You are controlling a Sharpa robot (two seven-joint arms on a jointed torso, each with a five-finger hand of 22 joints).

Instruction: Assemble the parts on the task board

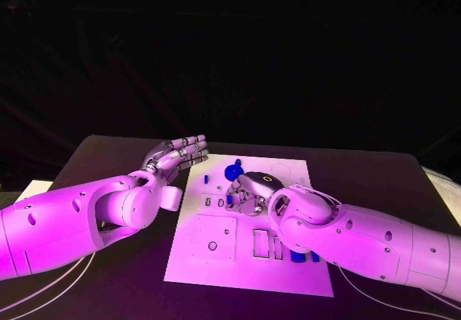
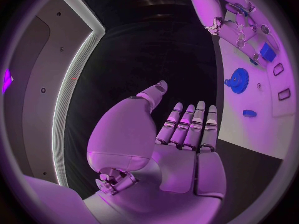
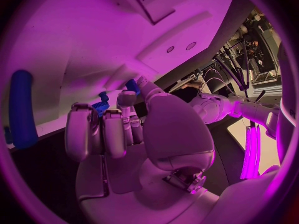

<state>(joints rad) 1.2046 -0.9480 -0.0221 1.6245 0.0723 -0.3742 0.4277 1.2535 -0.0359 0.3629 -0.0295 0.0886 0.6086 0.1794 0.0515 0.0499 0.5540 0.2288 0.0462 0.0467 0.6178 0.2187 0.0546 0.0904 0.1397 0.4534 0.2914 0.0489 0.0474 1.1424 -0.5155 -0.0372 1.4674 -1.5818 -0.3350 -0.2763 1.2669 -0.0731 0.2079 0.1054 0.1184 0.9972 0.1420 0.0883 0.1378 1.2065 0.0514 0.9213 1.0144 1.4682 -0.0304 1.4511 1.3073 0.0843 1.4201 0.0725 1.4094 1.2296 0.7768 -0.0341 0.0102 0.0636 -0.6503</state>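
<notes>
— Where is the blue gear (image 1: 234,173)?
— On the task board (image 1: 288,267), by the right hand (image 1: 252,195). Those fingers curl down; whether they hold a part, I can't tell.
— The left hand (image 1: 178,155)?
— Off the board, flat, holding nothing.

A matte black rectangular tabletop (image 1: 115,150) stands against a deep black backdrop (image 1: 230,60) that takes up the whole space behind its far edge. Beyond the tabletop's left edge lies a pale flat sheet (image 1: 32,191), and a pale surface (image 1: 440,181) shows past the right edge. In the left wrist view a grey wall panel (image 2: 37,84) stands beside a bright white light strip (image 2: 70,84) that runs along a dark opening.
</notes>
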